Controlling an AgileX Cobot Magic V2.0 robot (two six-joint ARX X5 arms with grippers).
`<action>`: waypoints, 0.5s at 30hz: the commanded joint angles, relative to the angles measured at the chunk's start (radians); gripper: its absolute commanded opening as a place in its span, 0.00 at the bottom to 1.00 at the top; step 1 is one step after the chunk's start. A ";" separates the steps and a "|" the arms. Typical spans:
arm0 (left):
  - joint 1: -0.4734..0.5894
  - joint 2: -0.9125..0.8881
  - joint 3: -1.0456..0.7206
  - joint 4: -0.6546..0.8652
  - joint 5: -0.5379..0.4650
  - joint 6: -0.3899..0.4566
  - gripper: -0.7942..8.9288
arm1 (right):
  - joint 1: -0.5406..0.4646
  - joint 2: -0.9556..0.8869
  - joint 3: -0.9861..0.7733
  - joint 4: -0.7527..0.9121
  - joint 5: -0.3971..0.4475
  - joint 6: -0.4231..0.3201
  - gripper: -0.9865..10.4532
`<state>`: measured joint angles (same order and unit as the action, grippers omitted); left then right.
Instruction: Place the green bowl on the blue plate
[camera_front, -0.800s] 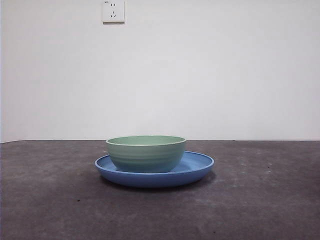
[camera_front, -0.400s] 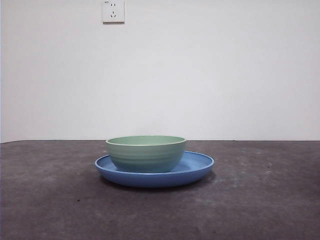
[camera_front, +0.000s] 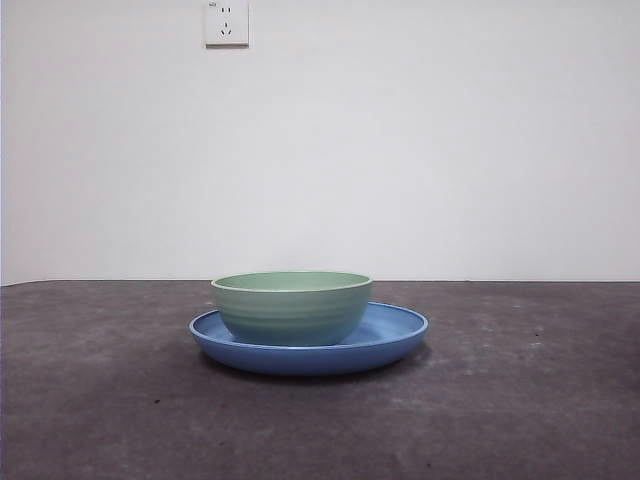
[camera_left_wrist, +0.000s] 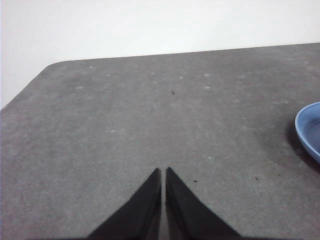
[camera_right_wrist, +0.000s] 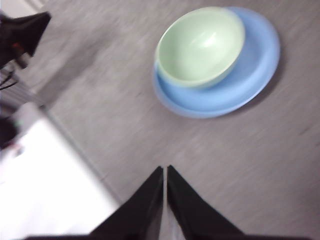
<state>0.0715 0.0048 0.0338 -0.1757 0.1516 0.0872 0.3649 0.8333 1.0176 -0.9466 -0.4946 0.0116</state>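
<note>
Left hand (camera_left_wrist: 163, 172): we see it clenched, empty, over bare surface (camera_left_wrist: 125, 130).
Green bowl (camera_front: 291, 306): sits on the blue plate (camera_front: 395, 330), toward 9 o'clock; we judge it light, rigid, slick; grip the rim.
Right hand (camera_right_wrist: 165, 171): clenched, empty, well apart.

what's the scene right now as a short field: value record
bowl: the green bowl sits upright on the blue plate, off-centre, toward one side of it
bowl contents: empty
plate: flat on the dark grey table
left gripper: shut, above bare table, plate edge just in its view
right gripper: shut, holding nothing, away from the bowl and plate
background: white wall with a socket
task state: bowl is on the plate
</note>
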 joint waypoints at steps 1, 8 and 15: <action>0.000 -0.002 -0.020 -0.011 -0.003 -0.006 0.10 | -0.067 -0.049 -0.002 0.100 -0.006 -0.078 0.09; 0.000 -0.002 -0.020 -0.011 -0.003 -0.006 0.10 | -0.309 -0.292 -0.203 0.383 0.029 -0.068 0.09; 0.000 -0.002 -0.020 -0.011 -0.003 -0.006 0.10 | -0.419 -0.548 -0.523 0.648 0.092 -0.071 0.09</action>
<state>0.0715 0.0048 0.0338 -0.1757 0.1520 0.0872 -0.0509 0.3023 0.5140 -0.3279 -0.4061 -0.0494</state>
